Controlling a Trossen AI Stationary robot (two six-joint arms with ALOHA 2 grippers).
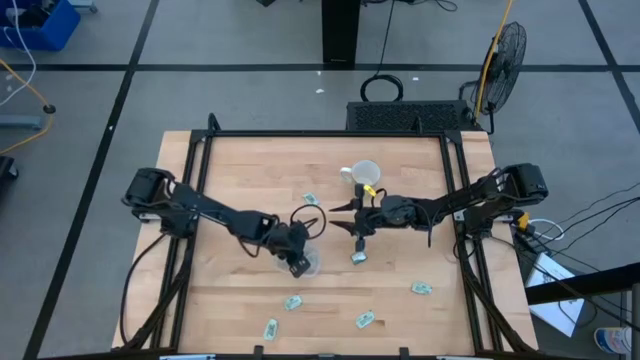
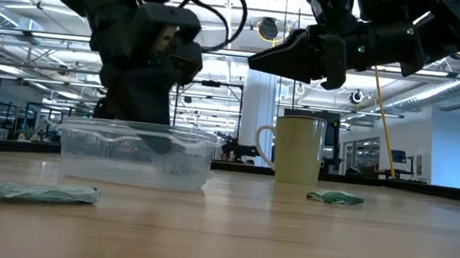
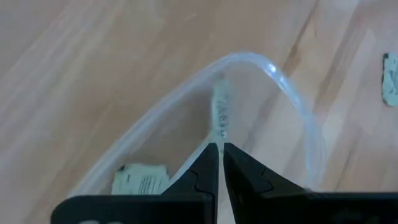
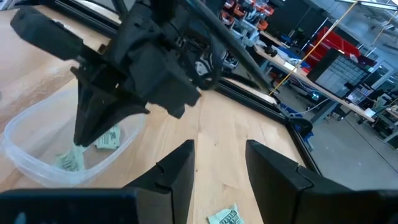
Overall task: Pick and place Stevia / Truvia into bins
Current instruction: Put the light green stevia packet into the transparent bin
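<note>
The clear bin [image 1: 306, 263] sits mid-table and is seen level in the low view [image 2: 134, 155]. My left gripper [image 3: 219, 148] reaches down into it, shut on a pale green packet [image 3: 219, 112]. A second packet [image 3: 140, 180] lies flat on the bin's floor. My right gripper [image 1: 343, 216] hovers open above the table, right of the bin, fingers pointing left; in its wrist view [image 4: 219, 163] nothing is between them. Loose packets lie flat on the wood [image 1: 358, 258], [image 1: 310, 198], [image 1: 421, 288], [image 1: 292, 302], [image 1: 270, 327], [image 1: 364, 320]. My left gripper pinches the packet by one end [image 3: 218, 142] between its two fingertips, coming from above and pointing down into the bin. The packet is held edge-on and sticks out beyond the fingertips [image 4: 68, 160], low inside the bin; whether it touches the floor I cannot tell.
A white mug [image 1: 365, 173] stands upright behind the right gripper, toward the far edge, and shows in the low view [image 2: 300, 148]. Black frame rails run along the table's left, right and far sides. Bare wood lies left of the bin and along the far edge.
</note>
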